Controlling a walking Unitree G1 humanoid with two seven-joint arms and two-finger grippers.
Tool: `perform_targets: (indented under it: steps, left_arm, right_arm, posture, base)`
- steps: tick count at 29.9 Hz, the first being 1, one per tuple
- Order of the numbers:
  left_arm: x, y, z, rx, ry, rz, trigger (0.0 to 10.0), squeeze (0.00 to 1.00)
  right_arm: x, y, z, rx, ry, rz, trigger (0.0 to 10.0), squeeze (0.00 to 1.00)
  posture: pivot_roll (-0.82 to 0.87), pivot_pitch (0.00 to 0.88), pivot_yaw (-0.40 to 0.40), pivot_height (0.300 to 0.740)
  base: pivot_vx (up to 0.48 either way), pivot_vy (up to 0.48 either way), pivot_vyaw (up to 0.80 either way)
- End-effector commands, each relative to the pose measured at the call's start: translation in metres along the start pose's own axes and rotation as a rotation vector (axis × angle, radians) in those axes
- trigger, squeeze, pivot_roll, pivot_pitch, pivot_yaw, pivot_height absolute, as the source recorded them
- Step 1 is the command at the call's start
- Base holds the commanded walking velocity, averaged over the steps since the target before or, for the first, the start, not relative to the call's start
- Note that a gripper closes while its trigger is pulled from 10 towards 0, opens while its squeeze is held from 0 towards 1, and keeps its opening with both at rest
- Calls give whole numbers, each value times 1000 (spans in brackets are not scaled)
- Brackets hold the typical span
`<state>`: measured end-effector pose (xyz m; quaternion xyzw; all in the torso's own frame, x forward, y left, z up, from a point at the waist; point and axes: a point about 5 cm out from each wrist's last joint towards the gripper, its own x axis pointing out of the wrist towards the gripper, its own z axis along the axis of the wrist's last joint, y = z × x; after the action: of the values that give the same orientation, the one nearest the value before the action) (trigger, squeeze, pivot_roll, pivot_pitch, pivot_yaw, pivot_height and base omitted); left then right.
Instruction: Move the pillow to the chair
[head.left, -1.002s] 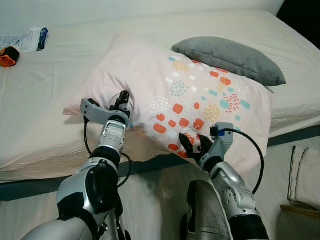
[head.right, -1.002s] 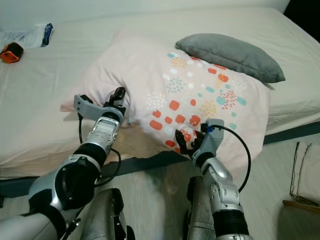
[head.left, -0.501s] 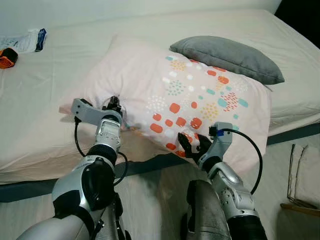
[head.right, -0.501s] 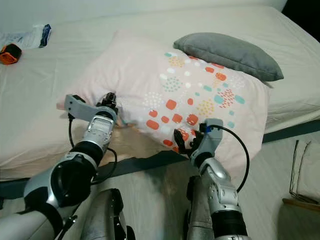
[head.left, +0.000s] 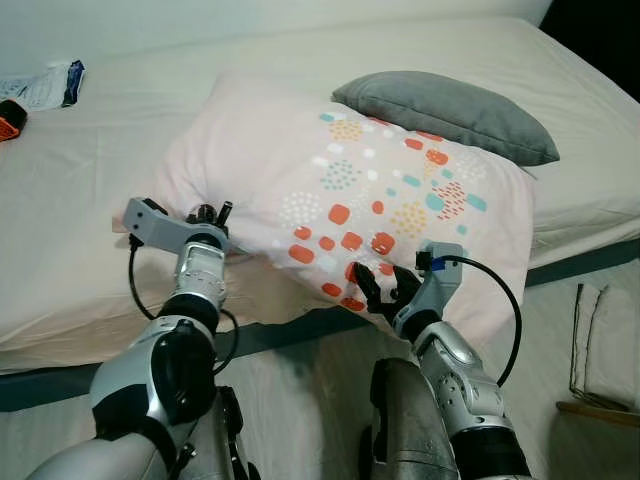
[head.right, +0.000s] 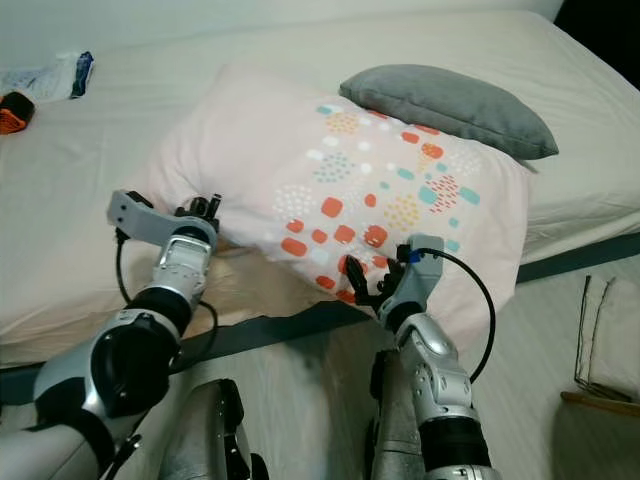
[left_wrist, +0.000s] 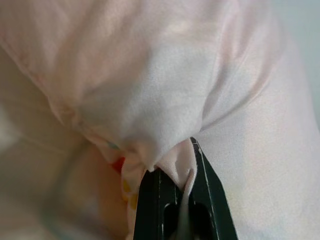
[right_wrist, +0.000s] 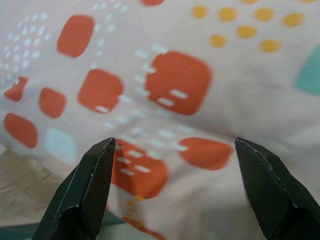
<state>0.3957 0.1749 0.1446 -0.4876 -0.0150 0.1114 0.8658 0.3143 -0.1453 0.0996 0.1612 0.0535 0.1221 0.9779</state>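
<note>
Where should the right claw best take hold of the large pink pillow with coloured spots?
Probably the near lower edge of the large pink spotted pillow, approached from the bed's front, where it overhangs. The open right claw already faces it.

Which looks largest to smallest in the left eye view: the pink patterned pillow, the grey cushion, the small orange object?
1. Pink patterned pillow, largest.
2. Grey cushion.
3. Small orange object, smallest, though it is cut by the picture's edge and lies farther away.
</note>
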Motion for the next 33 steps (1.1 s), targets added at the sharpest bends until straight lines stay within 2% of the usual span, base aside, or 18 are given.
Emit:
perform_targets:
  steps: [1, 2, 5, 6, 8, 10, 11, 12, 14, 15, 18, 23, 24, 28, 29, 33]
  left_arm:
    - [1, 15, 23, 50, -69, 14, 0, 0]
    - [1, 15, 23, 50, -69, 14, 0, 0]
    - [-1, 34, 49, 71, -149, 62, 0, 0]
    - [-1, 34, 49, 71, -149, 62, 0, 0]
    - [-3, 43, 65, 73, -206, 86, 0, 0]
    - [-4, 46, 70, 71, -225, 94, 0, 0]
    - [-5, 50, 75, 73, -241, 100, 0, 0]
    - [-5, 50, 75, 73, -241, 100, 0, 0]
    - [-7, 55, 78, 76, -254, 106, 0, 0]
    - [-7, 55, 78, 76, -254, 106, 0, 0]
    - [-9, 59, 79, 72, -259, 114, 0, 0]
    - [-9, 59, 80, 73, -260, 113, 0, 0]
    - [-8, 57, 81, 75, -260, 107, 0, 0]
    - [-7, 56, 82, 76, -261, 105, 0, 0]
    - [-6, 53, 82, 75, -260, 99, 0, 0]
    - [-6, 51, 81, 72, -258, 95, 0, 0]
  right_arm:
    - [-2, -5, -5, 34, 3, -20, 10000, 0]
    - [-2, -5, -5, 34, 3, -20, 10000, 0]
    - [-1, -7, -3, 60, -4, -22, 10000, 0]
    - [-1, -7, -3, 60, -4, -22, 10000, 0]
    - [0, -9, -2, 50, -21, -41, 10000, 0]
    - [0, -10, -2, 43, -33, -53, 10000, 0]
    - [-2, -16, 1, 55, -71, -109, 10000, 0]
    - [-2, -16, 1, 55, -71, -109, 10000, 0]
    - [-5, -33, -2, 103, -95, -262, 10000, 0]
    - [-5, -33, -2, 103, -95, -262, 10000, 0]
    - [-11, -49, -17, 235, -62, -394, 10000, 0]
    - [-17, -56, -28, 317, -33, -454, 10000, 0]
    - [-26, -64, -42, 379, -4, -506, 10000, 0]
    - [-29, -66, -46, 399, -5, -515, 10000, 0]
    - [-31, -67, -48, 436, -31, -500, 10000, 0]
    - [-28, -67, -47, 472, -57, -461, 10000, 0]
  posture:
    - [-70, 240, 32, 560]
    - [-70, 240, 32, 560]
    - [-62, 233, 24, 560]
    - [-62, 233, 24, 560]
    - [-53, 226, 17, 560]
    - [-51, 225, 16, 560]
    - [-47, 223, 14, 560]
    - [-47, 223, 14, 560]
    - [-44, 217, 14, 560]
    - [-44, 217, 14, 560]
    - [-42, 211, 14, 560]
    - [-39, 200, 13, 560]
    - [-34, 193, 15, 560]
    - [-33, 193, 15, 560]
    - [-34, 188, 21, 560]
    - [-32, 184, 23, 560]
  base:
    - [0, 0, 0]
    - [0, 0, 0]
    - [0, 0, 0]
    - [0, 0, 0]
    - [0, 0, 0]
    - [0, 0, 0]
    - [0, 0, 0]
    - [0, 0, 0]
    - [0, 0, 0]
    - [0, 0, 0]
    - [0, 0, 0]
    - [0, 0, 0]
    - [0, 0, 0]
    - [0, 0, 0]
    - [0, 0, 0]
    - [0, 0, 0]
